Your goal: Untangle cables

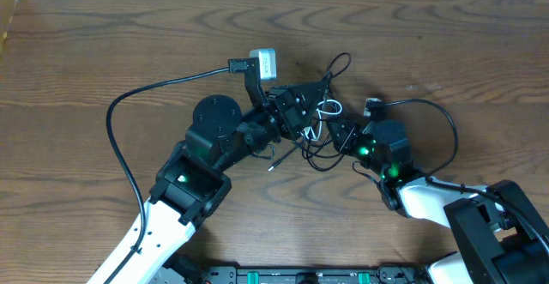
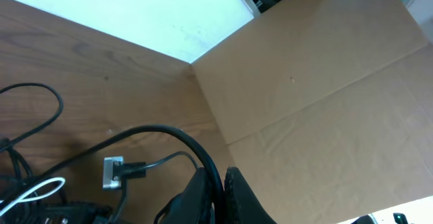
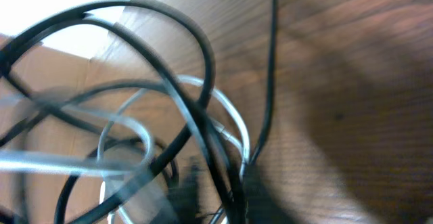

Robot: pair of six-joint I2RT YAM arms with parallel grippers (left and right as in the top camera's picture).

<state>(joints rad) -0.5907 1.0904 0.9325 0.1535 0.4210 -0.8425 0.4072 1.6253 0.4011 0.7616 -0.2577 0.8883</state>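
A tangle of thin black and white cables (image 1: 324, 112) hangs over the table's middle, between my two grippers. My left gripper (image 1: 300, 114) reaches into it from the left. In the left wrist view its fingers (image 2: 222, 195) are shut on a black cable (image 2: 169, 135) that arcs up and to the left. My right wrist's silver camera and a white loop (image 2: 34, 189) show beside it. My right gripper (image 1: 341, 135) reaches in from the right. In the blurred right wrview its fingers (image 3: 226, 193) close round black and white strands (image 3: 203, 102).
A thicker black arm cable (image 1: 116, 121) loops wide over the left of the table to the left wrist camera (image 1: 264, 63). Another arm cable (image 1: 450, 134) loops right of the right wrist. A loose cable end (image 1: 273, 166) lies below the tangle. A cardboard wall (image 2: 325, 82) stands beyond the table.
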